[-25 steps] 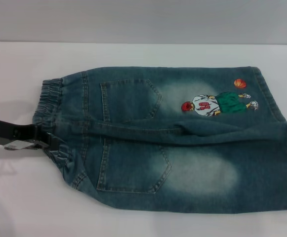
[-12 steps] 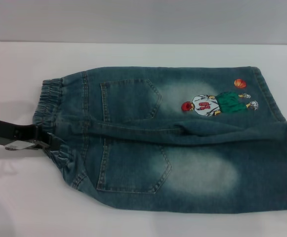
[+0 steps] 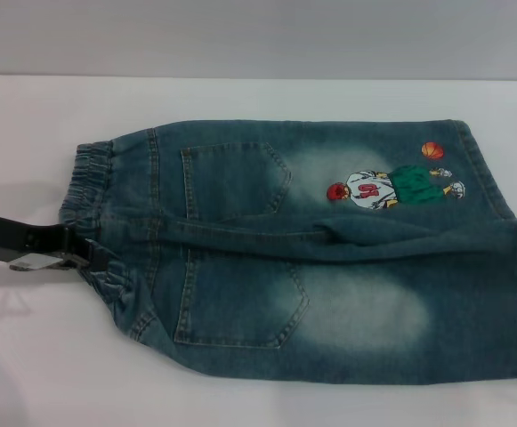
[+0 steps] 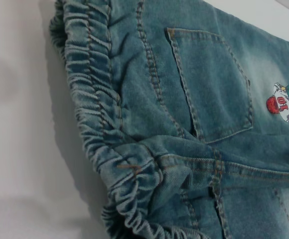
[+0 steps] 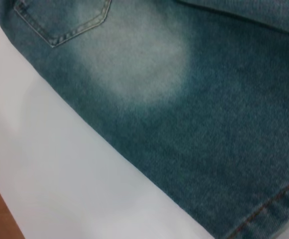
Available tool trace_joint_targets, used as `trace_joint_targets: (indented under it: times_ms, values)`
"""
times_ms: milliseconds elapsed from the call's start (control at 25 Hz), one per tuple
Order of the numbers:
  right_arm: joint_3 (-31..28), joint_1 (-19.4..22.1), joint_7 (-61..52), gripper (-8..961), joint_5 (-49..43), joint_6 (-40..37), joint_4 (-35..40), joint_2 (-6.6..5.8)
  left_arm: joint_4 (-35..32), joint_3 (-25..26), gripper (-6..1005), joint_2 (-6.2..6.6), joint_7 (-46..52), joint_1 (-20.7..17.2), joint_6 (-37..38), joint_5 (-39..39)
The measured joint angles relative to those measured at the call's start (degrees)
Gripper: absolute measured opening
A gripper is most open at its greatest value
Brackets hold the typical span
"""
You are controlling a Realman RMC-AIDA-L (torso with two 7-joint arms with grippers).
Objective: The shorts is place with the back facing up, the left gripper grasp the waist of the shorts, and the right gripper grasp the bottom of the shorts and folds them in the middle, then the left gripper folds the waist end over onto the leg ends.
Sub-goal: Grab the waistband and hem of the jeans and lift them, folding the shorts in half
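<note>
The faded blue denim shorts (image 3: 329, 267) lie flat on the white table (image 3: 44, 365), back up, both patch pockets showing. The waist of the shorts (image 3: 89, 178) is the ruffled band on the left. The leg ends (image 3: 507, 231) lie on the right, the far one bearing the cartoon (image 3: 391, 187). My left gripper (image 3: 87, 253) comes in from the left and is shut on the waist near its middle, where the band bunches up (image 4: 134, 172). My right gripper is out of sight; its wrist view shows the near leg (image 5: 209, 99) and a stitched hem (image 5: 268, 206).
A raised fold of denim (image 3: 347, 236) runs along the middle seam between the two legs. Bare white table surrounds the shorts. The right wrist view shows the table's edge with brown floor (image 5: 0, 219) beyond it.
</note>
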State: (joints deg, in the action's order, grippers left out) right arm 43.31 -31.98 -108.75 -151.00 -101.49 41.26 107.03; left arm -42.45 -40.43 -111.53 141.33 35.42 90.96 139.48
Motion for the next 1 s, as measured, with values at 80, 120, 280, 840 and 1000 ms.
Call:
trace_joint_targets:
  times_ms: [80, 120, 280, 840, 1000]
  values:
    - [0.01, -0.22, 0.00, 566, 0.00, 0.11, -0.06, 0.09, 0.00, 0.00, 57, -0.02, -0.01, 0.00, 0.00, 0.00]
    - [0.01, -0.34, 0.00, 566, 0.00, 0.14, -0.12, 0.12, 0.00, 0.00, 56, -0.03, -0.02, 0.00, 0.00, 0.00]
    - [0.03, -0.69, 0.00, 566, 0.00, 0.23, 0.11, 0.53, 0.00, 0.00, 56, -0.14, -0.16, 0.00, 0.00, 0.00]
    - [-0.27, -1.97, 0.00, 565, 0.32, -1.40, 2.65, 1.03, 0.41, 0.00, 57, -0.35, -0.41, 0.19, -0.29, 0.00]
    - [-0.45, -2.02, 0.00, 564, 0.38, -2.03, 3.80, 1.45, 1.18, 0.00, 58, -0.36, -0.59, 0.28, -0.61, 0.00]
